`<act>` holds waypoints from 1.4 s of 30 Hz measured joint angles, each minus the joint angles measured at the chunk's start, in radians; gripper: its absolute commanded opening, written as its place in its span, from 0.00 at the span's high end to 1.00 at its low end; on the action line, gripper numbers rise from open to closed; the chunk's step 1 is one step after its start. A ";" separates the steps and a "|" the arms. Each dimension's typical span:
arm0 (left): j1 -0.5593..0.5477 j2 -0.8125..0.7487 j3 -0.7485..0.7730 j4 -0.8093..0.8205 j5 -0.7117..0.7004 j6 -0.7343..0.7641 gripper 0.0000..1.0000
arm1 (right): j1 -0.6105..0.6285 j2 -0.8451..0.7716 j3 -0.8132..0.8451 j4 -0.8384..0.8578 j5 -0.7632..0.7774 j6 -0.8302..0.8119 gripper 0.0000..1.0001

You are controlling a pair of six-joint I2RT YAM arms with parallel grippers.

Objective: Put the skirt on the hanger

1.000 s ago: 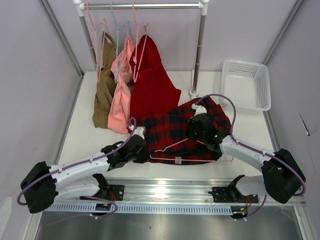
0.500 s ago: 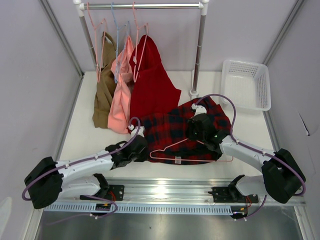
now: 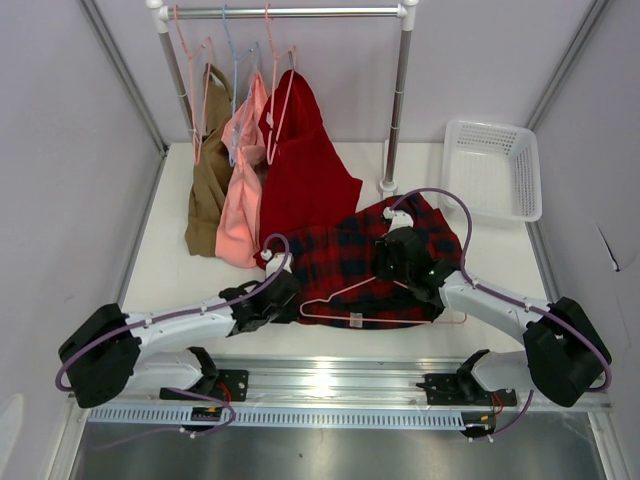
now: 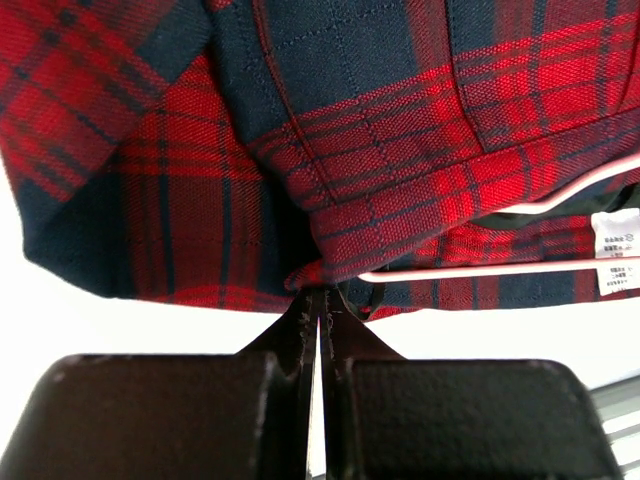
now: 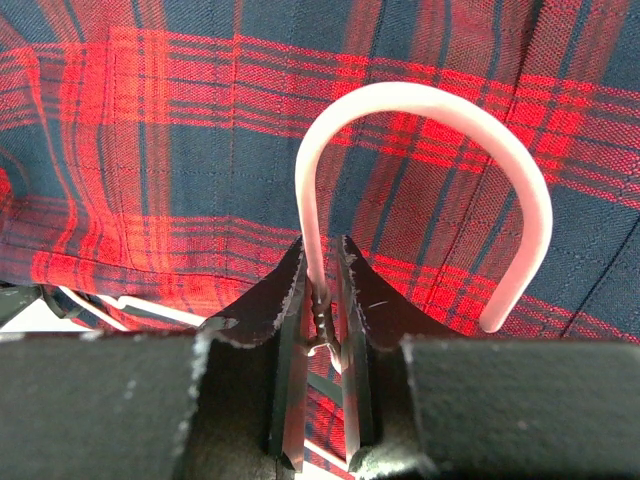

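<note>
Red-and-navy plaid fills both of my wrist views: the tartan skirt (image 3: 340, 250) lies spread flat on the white table (image 3: 170, 270), between the two arms and close to the near edge. On top of it rests the thin pale-pink wire hanger (image 3: 375, 303), with its bottom bar running along the near hem just beside the small white label (image 3: 356, 320).

The right gripper (image 3: 398, 268) has its jaws nearly closed around the hanger. In the right wrist view they clamp the twisted neck right below the curved hook (image 5: 430, 100), which arches over the plaid.

The left gripper (image 3: 290, 298) sits at the skirt's near left corner. From its wrist camera, the fingertips (image 4: 300, 315) are pressed together with only a hairline between them, and they meet the folded hem where the hanger bar (image 4: 480, 268) ends. I cannot tell whether any cloth is caught between them.

Behind the skirt, a metal clothes rack (image 3: 400, 90) carries a tan garment (image 3: 208, 190), a salmon-pink garment (image 3: 245, 190) and a plain red garment (image 3: 305, 170) whose lower edge touches the skirt. A white plastic basket (image 3: 530, 170) stands at the far right of the table.
</note>
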 measured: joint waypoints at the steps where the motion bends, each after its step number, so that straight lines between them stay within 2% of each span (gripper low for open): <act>1: 0.000 0.009 0.004 0.001 0.002 0.000 1.00 | 0.000 0.000 0.000 0.000 0.001 0.000 1.00; 25: 0.000 0.045 0.039 0.031 0.047 0.026 1.00 | 0.047 0.049 0.053 -0.025 0.119 -0.007 1.00; 42: 0.000 0.052 0.039 0.036 0.048 0.028 1.00 | 0.047 0.052 0.047 0.032 -0.006 -0.015 1.00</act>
